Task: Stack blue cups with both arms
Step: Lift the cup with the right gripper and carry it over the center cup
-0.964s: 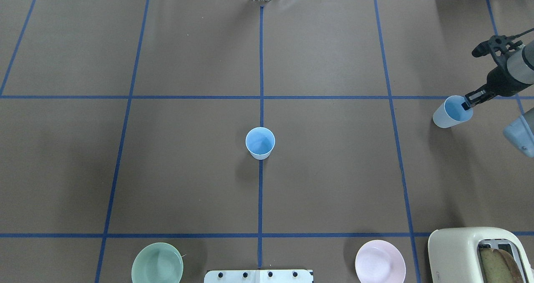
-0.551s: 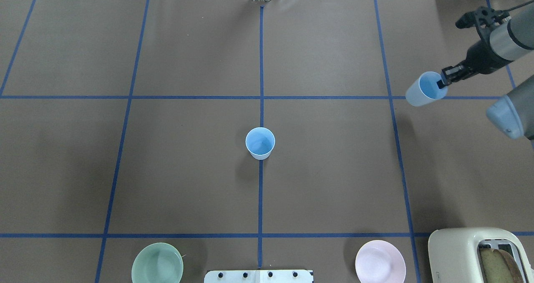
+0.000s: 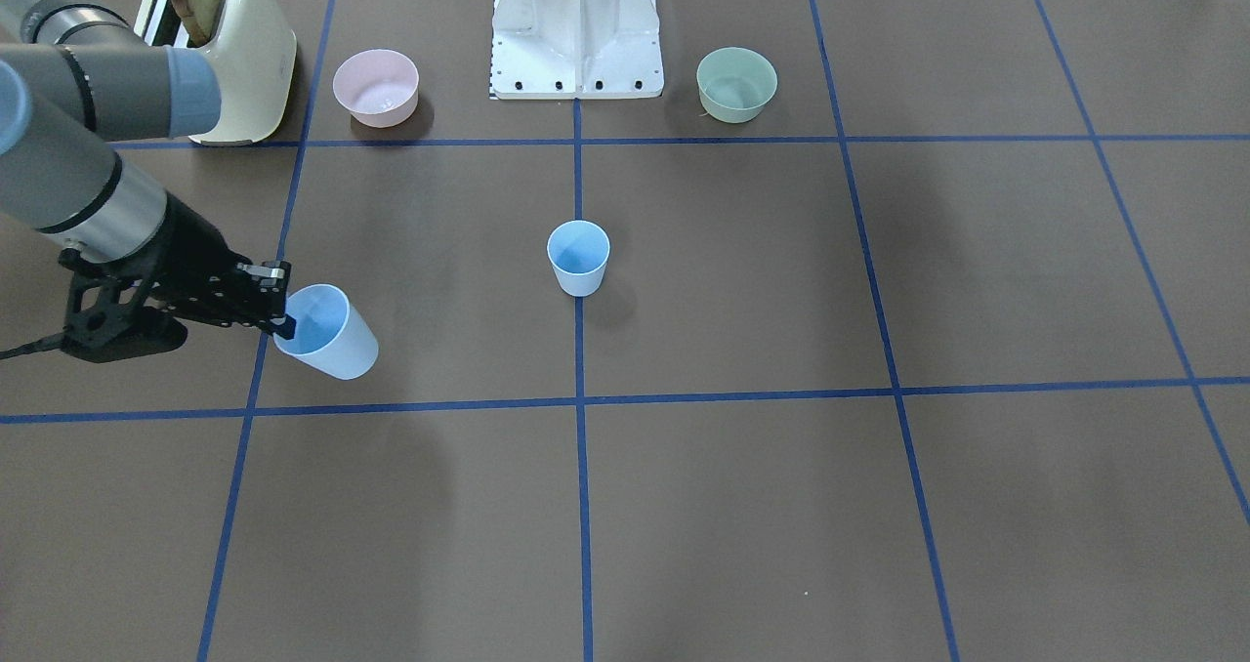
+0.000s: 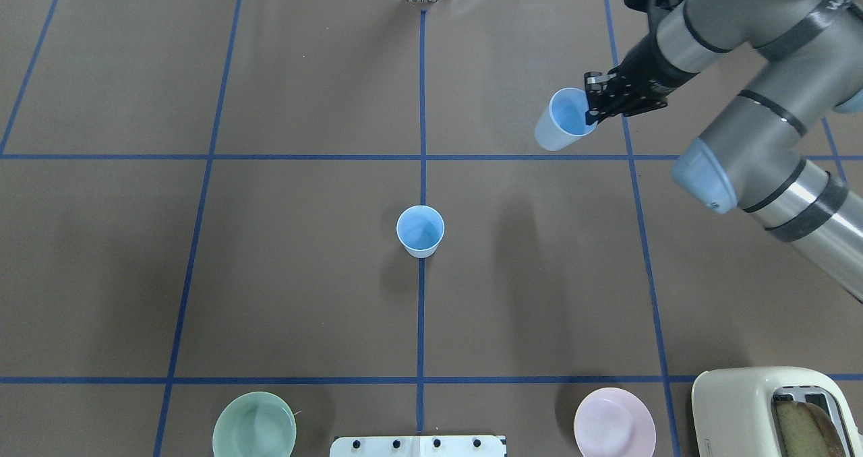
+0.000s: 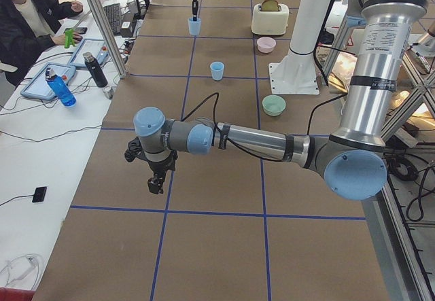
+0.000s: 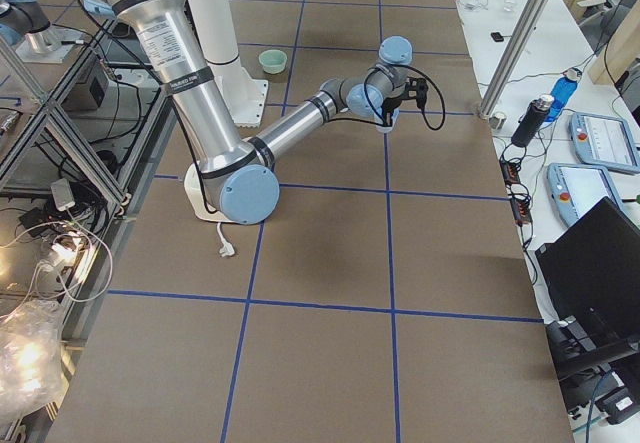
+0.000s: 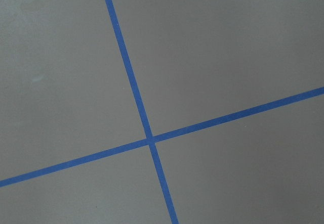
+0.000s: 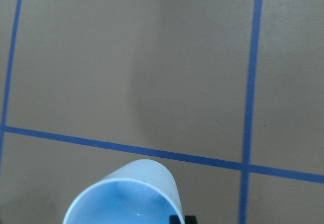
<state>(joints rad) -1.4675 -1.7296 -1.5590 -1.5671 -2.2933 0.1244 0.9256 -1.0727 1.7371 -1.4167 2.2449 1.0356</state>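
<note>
One blue cup stands upright on the centre tape line, also in the front view and left view. My right gripper is shut on the rim of the second blue cup, one finger inside it, and holds it tilted above the table, far right of the standing cup. The held cup also shows in the front view and the right wrist view. My left gripper shows only in the left view, low over bare table; I cannot tell whether it is open.
A cream toaster, a pink bowl, a green bowl and the white pedestal base line the near edge. Blue tape lines grid the brown table. Bottles and tablets lie on the operators' bench.
My right arm has carried the held cup left and away from the robot, from the right edge to the far-right tape crossing. The standing cup has not moved.
</note>
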